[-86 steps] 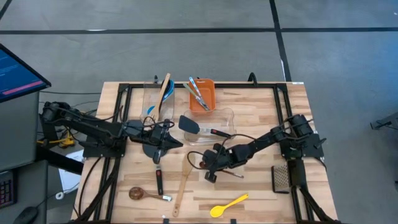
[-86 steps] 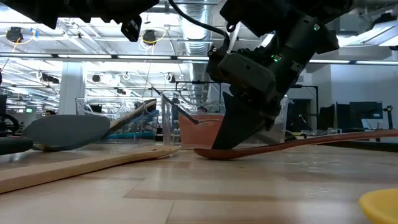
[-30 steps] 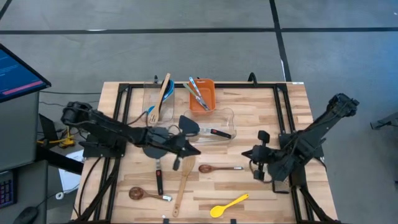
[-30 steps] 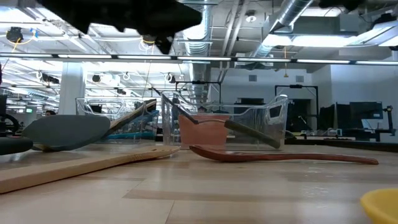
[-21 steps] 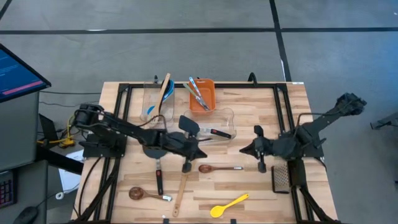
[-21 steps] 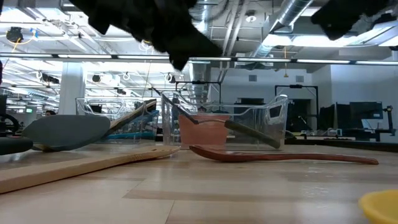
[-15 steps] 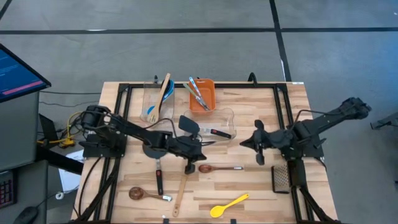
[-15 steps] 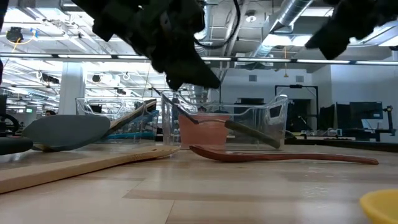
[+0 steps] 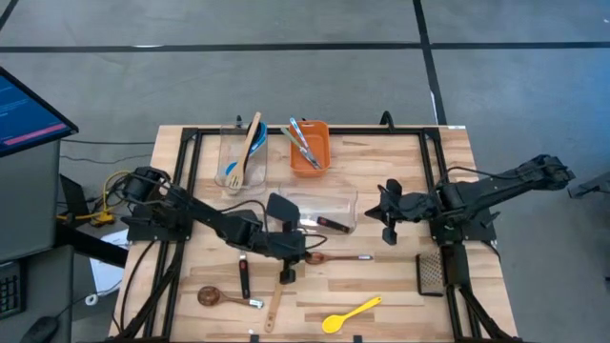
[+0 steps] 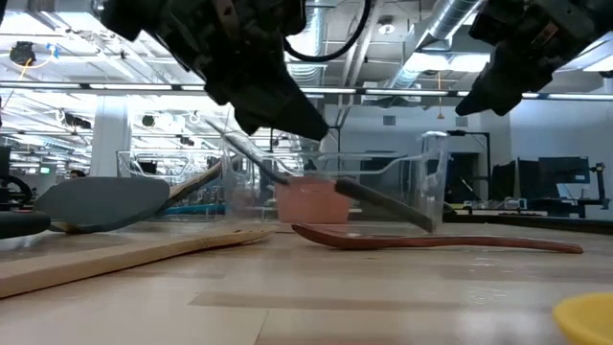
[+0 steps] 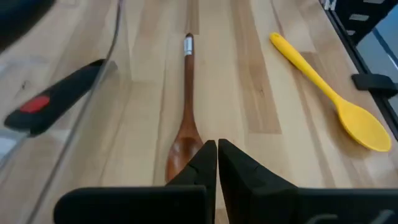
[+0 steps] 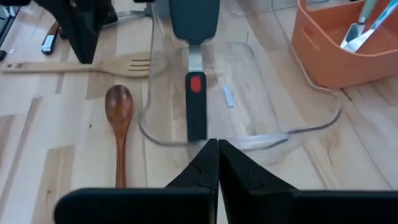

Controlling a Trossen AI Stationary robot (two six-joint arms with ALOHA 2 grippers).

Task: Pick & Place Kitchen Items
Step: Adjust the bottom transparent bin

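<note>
Left hand (image 9: 289,270), clenched and empty, hovers at the brown spoon (image 9: 335,257) bowl, seemingly lining up a pick, while the right hand (image 9: 386,217) waits clenched beside the tub (image 9: 349,198).

Robotics lab, wooden table (image 9: 400,157) on grey floor, exposed ceiling ducts (image 10: 378,38), monitors (image 10: 560,177) behind

You see a yellow spoon (image 9: 351,313), a reddish-brown wooden spoon (image 9: 335,257), a black turner (image 12: 194,68) with a red handle patch, an orange bin (image 9: 310,145), a blue utensil (image 9: 230,171), a pale wood-grain table (image 9: 400,295), dark arms.
</note>
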